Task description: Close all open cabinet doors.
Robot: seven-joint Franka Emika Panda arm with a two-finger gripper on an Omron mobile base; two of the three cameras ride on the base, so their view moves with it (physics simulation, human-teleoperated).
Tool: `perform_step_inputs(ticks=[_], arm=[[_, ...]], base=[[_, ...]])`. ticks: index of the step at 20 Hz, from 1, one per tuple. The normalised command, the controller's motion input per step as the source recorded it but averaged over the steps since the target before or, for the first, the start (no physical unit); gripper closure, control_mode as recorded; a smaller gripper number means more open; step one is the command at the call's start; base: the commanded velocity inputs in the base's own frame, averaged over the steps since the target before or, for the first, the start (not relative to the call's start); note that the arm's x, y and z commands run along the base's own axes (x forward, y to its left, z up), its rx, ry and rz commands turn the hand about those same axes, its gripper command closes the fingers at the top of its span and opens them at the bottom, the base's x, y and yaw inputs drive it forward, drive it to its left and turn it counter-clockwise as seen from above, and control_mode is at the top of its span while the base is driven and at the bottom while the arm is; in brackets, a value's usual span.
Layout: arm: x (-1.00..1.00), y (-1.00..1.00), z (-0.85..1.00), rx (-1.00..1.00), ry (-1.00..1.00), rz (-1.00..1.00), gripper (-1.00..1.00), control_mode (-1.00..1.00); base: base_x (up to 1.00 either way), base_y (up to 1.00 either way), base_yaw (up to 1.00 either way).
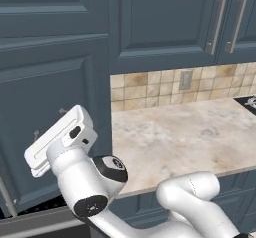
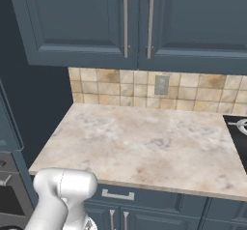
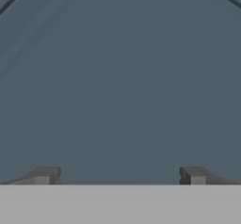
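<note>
Right in front of the gripper [image 3: 120, 176] is the tall door [image 1: 47, 112], on the left by the counter [image 1: 185, 137]. Its fingers are spread apart and hold nothing. A push forward should shut it.

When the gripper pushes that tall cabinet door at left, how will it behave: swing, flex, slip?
The door looks like a rigid framed panel, so it will probably swing on its hinges rather than flex. Its flat, smooth face fills the space past the spread fingers, so a push could slide sideways. It likely needs steady force.
</note>
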Motion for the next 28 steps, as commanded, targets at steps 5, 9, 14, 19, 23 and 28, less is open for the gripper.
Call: perform_step_inputs(ticks=[5, 9, 14, 19, 23, 28], arm=[[0.27, 0.0, 0.0, 0.0, -0.06, -0.09, -1.0, -1.0], [0.18, 0.0, 0.0, 0.0, -0.05, -0.07, -1.0, -1.0], [0.16, 0.0, 0.0, 0.0, -0.05, -0.06, -1.0, -1.0], [0.2, 0.0, 0.0, 0.0, -0.03, -0.05, -1.0, -1.0], [0.21, 0.0, 0.0, 0.0, -0.02, -0.04, -1.0, -1.0], [0.23, 0.0, 0.0, 0.0, -0.01, -0.04, -1.0, -1.0]], base=[[0.0, 0.0, 0.0], [0.0, 0.0, 0.0], [0.0, 0.0, 0.0], [0.0, 0.0, 0.0], [0.0, 0.0, 0.0], [0.0, 0.0, 0.0]])
